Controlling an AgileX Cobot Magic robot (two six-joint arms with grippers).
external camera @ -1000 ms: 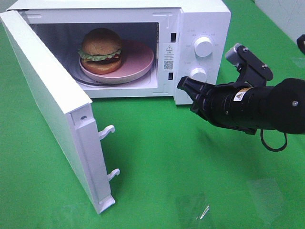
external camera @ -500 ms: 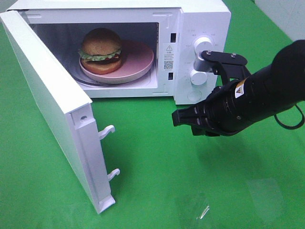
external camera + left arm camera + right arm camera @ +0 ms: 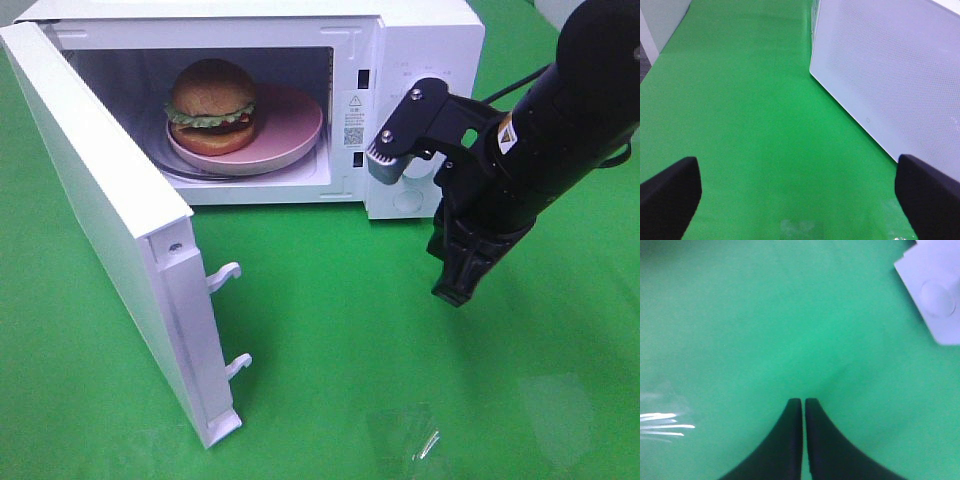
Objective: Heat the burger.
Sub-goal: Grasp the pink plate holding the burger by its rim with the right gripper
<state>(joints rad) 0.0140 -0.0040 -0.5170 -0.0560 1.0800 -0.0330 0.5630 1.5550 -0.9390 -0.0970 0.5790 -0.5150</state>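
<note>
The burger (image 3: 211, 106), golden buns with green lettuce, rests on a pink plate (image 3: 290, 125) inside the white microwave (image 3: 425, 40), whose door (image 3: 105, 230) hangs wide open to the left. My right gripper (image 3: 455, 295) points down at the green cloth just in front of the microwave's control panel, fingers (image 3: 790, 435) pressed together and holding nothing. My left gripper (image 3: 800, 187) is out of the exterior high view; its wrist view shows two black fingertips (image 3: 670, 192) far apart over bare cloth, beside a white perforated side panel (image 3: 890, 75).
The open door's two latch hooks (image 3: 228, 275) stick out toward the middle of the cloth. The right arm hides most of the microwave's knobs. A round white knob (image 3: 938, 299) shows in the right wrist view. A glare patch (image 3: 410, 440) lies on the cloth near the front edge.
The right arm has swung from pointing left by the lower knob to pointing straight down in front of the control panel. The burger, plate and door have not moved.
</note>
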